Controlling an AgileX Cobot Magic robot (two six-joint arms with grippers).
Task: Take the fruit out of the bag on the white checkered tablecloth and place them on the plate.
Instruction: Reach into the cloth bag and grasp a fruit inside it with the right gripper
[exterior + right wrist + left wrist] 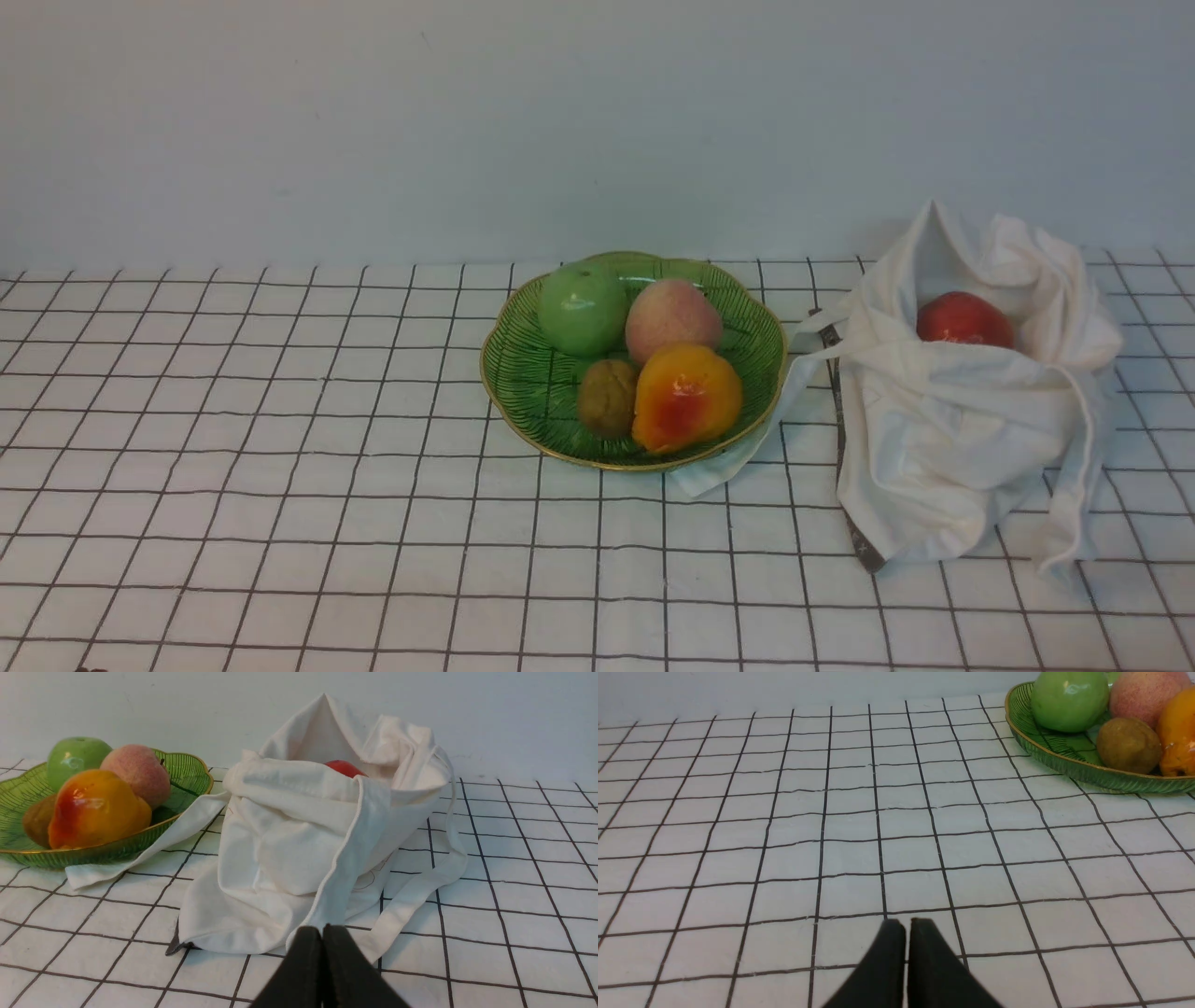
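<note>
A glossy red fruit (963, 320) lies in the open mouth of the white cloth bag (952, 439) at the right on the white checkered tablecloth (280, 448); only its top shows in the right wrist view (345, 768). The green gold-rimmed plate (523, 383) sits left of the bag, one strap under its edge. It holds a green apple (581, 310), a pale pink peach (670, 319), an orange-yellow fruit (686, 397) and a brown fruit (608, 399). My left gripper (907, 924) is shut and empty over bare cloth. My right gripper (322, 929) is shut and empty, just in front of the bag (299, 849). Neither gripper shows in the front view.
A pale wall (597, 121) rises behind the table. The bag's long straps (420, 886) trail on the cloth beside it. The plate (1064, 760) is at the far edge of the left wrist view.
</note>
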